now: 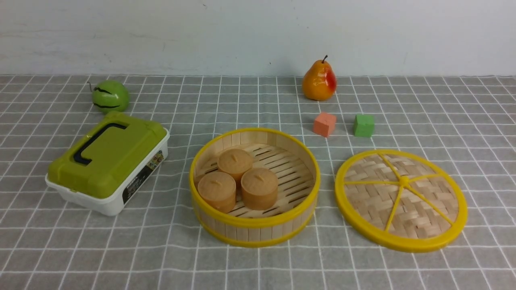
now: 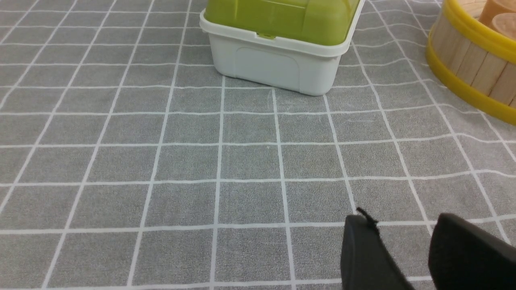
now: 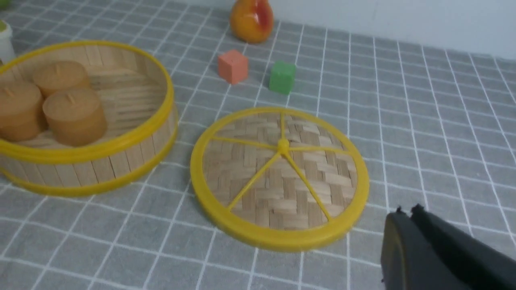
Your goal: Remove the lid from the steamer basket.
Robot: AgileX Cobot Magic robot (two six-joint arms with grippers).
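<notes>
I see the lid (image 1: 401, 200) lying flat on the cloth (image 1: 258, 268), just right of the steamer basket (image 1: 254, 227) and not touching it. My right gripper (image 3: 405, 213), pinched closed and empty, hangs well above and away from its rim. A low sweep could shove it into the basket. The left gripper (image 2: 403, 220) is parted and empty. There is open cloth right of the lid, with the orange cube (image 1: 324, 124) and green cube (image 1: 363, 125) behind.

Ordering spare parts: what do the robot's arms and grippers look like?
Only finger ends show, in the wrist views. The left gripper has two matte black fingers, broad with rounded tips, one bearing a small nub. The right gripper is the same black, with small nubs at its tips. No arms, cables or markings show.
</notes>
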